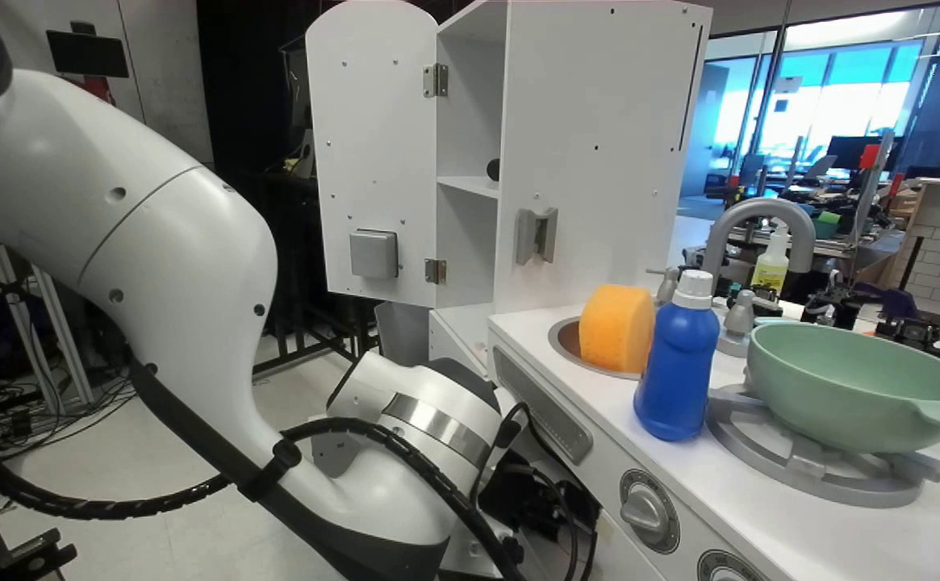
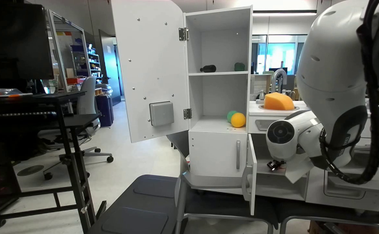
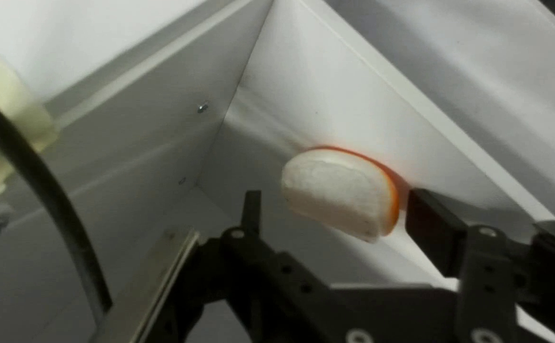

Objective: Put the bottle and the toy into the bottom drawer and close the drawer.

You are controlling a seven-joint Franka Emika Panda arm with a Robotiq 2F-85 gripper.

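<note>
Atop the white play kitchen (image 1: 607, 242), a smooth blue plastic bottle (image 1: 674, 363) stands upright; low in the kitchen, jaws of the gripper (image 3: 335, 202) stand apart, a rounded, orange-edged white toy (image 3: 337, 190) showing between.

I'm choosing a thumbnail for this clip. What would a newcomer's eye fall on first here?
Probably the white robot arm, huge in both exterior views. Next, the bright blue bottle, upright on the counter beside the green bowl in an exterior view. Near the middle of the wrist view, a white-and-orange toy stands out, framed by the open gripper.
</note>
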